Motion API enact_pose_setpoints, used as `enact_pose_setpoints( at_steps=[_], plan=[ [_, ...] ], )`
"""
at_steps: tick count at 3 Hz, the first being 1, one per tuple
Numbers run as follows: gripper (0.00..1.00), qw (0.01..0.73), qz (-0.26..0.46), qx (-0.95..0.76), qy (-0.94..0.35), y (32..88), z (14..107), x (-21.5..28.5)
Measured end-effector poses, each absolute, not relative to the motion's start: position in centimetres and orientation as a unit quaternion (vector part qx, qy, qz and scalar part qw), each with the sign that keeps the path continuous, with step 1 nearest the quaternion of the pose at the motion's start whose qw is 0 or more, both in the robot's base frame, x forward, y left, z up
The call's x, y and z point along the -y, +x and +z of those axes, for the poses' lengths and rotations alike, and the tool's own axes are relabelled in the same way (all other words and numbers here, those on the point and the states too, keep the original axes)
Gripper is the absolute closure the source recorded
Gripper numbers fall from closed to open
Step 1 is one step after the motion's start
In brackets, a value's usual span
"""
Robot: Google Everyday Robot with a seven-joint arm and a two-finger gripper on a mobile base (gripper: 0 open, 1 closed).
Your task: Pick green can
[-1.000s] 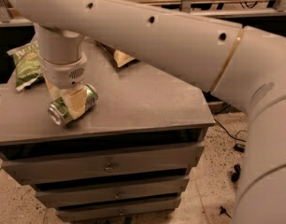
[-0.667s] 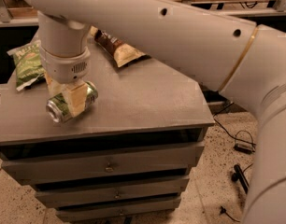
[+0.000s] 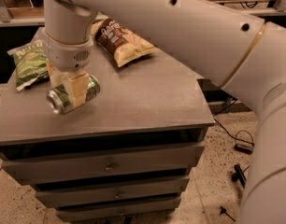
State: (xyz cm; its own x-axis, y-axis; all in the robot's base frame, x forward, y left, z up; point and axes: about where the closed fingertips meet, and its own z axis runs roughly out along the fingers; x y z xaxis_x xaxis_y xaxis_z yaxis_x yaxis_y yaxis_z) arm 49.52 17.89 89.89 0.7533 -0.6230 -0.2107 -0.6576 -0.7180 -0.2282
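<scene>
While end effector point(image 3: 70, 91) grips one green can point(image 3: 58, 101), two chip bags point(image 3: 28, 62) point(image 3: 122, 41) behind.

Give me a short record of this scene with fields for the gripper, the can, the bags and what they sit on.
gripper: the gripper, over the left front part of the cabinet top
grip: shut on the green can
can pose: on its side, silver end toward the front left
can touching top: no
left of arm: green chip bag, lying flat near the left edge
back of top: brown chip bag, lying flat
below top: drawers, closed
</scene>
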Motion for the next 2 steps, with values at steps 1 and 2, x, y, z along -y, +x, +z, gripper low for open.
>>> enact_pose_setpoints(
  at_steps=[1,2],
  plan=[
    [0.9,0.171,0.072,-0.36,-0.914,50.7,91.9,-17.4],
    [0.9,0.207,0.085,-0.377,-0.899,52.0,95.0,-16.3]
  ],
)
